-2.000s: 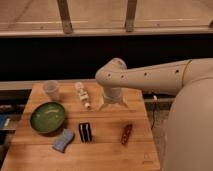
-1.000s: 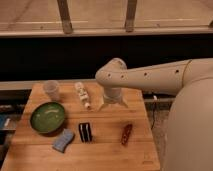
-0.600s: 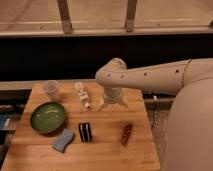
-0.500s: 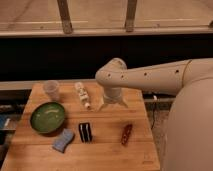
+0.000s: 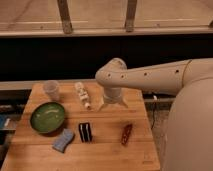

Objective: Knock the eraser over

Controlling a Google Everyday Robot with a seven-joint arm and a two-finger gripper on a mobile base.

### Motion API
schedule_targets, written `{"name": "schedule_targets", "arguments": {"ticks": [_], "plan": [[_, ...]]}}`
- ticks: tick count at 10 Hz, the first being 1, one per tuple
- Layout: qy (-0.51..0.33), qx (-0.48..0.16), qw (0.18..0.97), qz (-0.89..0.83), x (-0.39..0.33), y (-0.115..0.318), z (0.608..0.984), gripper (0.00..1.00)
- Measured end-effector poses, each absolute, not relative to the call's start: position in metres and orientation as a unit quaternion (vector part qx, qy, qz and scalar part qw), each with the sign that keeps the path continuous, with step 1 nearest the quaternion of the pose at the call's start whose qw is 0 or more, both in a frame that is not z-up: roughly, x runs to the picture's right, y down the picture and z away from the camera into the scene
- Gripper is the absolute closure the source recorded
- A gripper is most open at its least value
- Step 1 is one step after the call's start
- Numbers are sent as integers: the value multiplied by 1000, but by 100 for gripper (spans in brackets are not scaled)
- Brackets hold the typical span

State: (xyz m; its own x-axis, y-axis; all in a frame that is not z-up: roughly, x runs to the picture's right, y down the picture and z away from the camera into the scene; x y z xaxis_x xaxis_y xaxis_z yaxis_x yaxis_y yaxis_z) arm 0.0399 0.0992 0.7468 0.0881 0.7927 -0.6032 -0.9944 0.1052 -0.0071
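The eraser (image 5: 85,132), a small black block with white stripes, stands on the wooden table (image 5: 107,150) near its middle front. The gripper (image 5: 113,102) hangs from the white arm over the table's back right part, behind and to the right of the eraser and apart from it. It holds nothing that I can see.
A green bowl (image 5: 48,117) sits at the left. A clear cup (image 5: 51,90) stands at the back left. A white oblong object (image 5: 83,95) lies at the back middle. A blue-grey sponge piece (image 5: 63,140) lies at the front left, a reddish-brown oblong object (image 5: 126,133) at the right.
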Motion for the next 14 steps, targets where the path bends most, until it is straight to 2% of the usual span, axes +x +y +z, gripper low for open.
{"name": "schedule_targets", "arguments": {"ticks": [6,9,14], "plan": [[244,-221,711,622,40,104,748,20],[268,-246,715,597,25,147,740,20],[302,-270,709,577,27,190,732,20]]}}
